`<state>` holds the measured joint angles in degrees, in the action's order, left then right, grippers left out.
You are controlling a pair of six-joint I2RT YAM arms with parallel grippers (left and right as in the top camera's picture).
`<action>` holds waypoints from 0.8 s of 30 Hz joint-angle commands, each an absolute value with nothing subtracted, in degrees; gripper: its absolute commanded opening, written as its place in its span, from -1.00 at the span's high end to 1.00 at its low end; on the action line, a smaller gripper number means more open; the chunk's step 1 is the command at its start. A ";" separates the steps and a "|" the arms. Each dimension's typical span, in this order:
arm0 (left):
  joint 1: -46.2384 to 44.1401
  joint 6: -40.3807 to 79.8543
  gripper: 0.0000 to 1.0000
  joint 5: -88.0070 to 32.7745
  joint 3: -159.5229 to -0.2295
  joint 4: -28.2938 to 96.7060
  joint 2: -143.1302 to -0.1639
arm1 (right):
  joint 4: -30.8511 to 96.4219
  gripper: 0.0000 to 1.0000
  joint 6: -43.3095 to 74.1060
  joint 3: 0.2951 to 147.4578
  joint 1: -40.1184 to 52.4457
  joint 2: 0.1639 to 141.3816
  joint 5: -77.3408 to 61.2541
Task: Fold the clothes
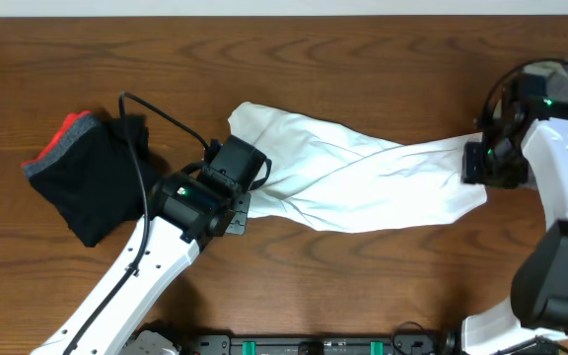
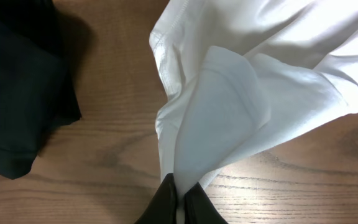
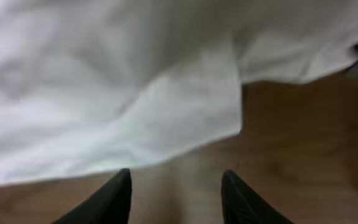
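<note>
A white garment (image 1: 363, 173) lies stretched across the middle of the wooden table, crumpled and twisted. My left gripper (image 1: 254, 177) is at its left end, shut on a pinched fold of the white cloth (image 2: 216, 124), with the fingertips (image 2: 180, 198) closed on it. My right gripper (image 1: 476, 163) is at the garment's right end, open and empty (image 3: 176, 186), with the white cloth (image 3: 135, 93) just ahead of the fingers over bare wood.
A folded dark garment with a grey band and red trim (image 1: 92, 177) lies at the left of the table, also visible in the left wrist view (image 2: 17, 93). Bare wood surrounds the white garment.
</note>
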<state>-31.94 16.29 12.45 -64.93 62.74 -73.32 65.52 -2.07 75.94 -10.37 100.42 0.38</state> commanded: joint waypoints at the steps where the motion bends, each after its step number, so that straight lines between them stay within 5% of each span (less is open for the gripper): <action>1: -31.83 16.16 0.88 13.58 -65.87 62.85 -72.60 | 66.32 0.17 -0.82 75.83 -10.79 102.61 1.21; 9: -31.86 16.16 0.88 13.58 -65.87 62.87 -72.60 | 65.47 0.10 0.80 74.46 -10.92 105.86 4.34; 18: -31.86 16.19 0.87 13.58 -65.87 62.85 -72.60 | 54.19 -0.22 1.69 64.38 -10.85 106.10 4.05; 21: -31.86 16.19 0.88 13.58 -65.87 62.83 -72.60 | 50.26 -0.21 1.67 61.76 -10.85 106.10 1.98; 24: -31.86 16.19 0.88 13.58 -65.87 62.83 -72.60 | 48.10 0.14 1.65 60.05 -10.85 106.10 -0.97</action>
<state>-31.94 16.29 12.45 -64.93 62.74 -73.32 49.01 0.69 61.45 -10.37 105.56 1.91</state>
